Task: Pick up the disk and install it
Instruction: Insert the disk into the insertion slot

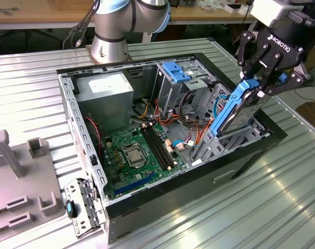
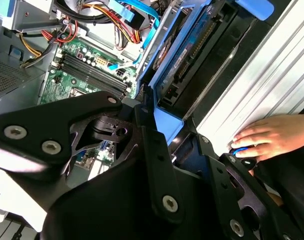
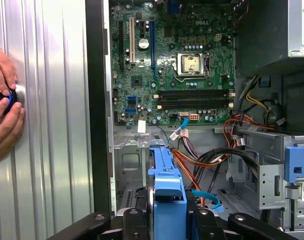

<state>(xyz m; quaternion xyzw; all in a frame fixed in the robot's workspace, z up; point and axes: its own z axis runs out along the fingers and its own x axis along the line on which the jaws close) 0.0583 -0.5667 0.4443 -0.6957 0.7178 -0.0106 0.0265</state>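
The gripper (image 1: 263, 83) held the disk (image 1: 231, 111) by its upper end, tilted, inside the open computer case (image 1: 162, 194) at 3 o'clock from the motherboard (image 1: 131, 155).

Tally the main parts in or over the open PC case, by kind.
disk, held by the gripper: 1
gripper: 1
case: 1
motherboard: 1
power supply: 1
pale blue bracket: 1
Total: 6
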